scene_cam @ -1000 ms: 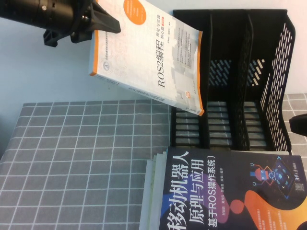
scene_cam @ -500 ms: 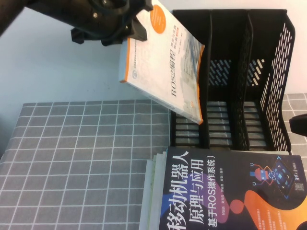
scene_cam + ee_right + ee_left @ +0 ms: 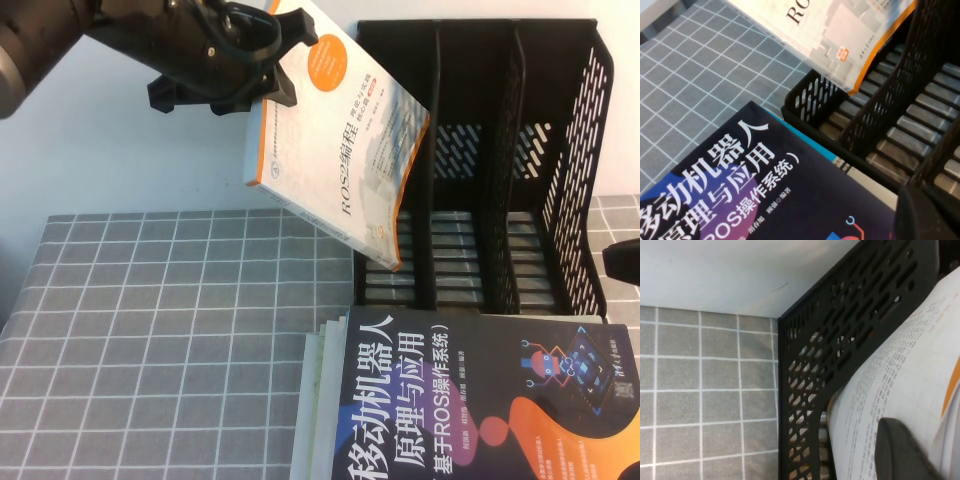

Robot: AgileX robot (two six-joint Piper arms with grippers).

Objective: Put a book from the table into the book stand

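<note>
Left claw grips book tilted over stand leftmost slot; straighten upright, lower slowly (corner near wall). Right claw parked right, state unclear.

Robotics lab: ROS textbooks on a checked tablecloth.

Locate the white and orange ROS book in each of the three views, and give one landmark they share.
High view: the white and orange book hangs tilted, upper centre, held by the left gripper, lower corner in the stand's leftmost slot.
Left wrist view: its page edges and cover fill the right side.
Right wrist view: its lower corner shows at the top.
Shared landmark: the black book stand.
The right gripper stays at the right edge.
</note>
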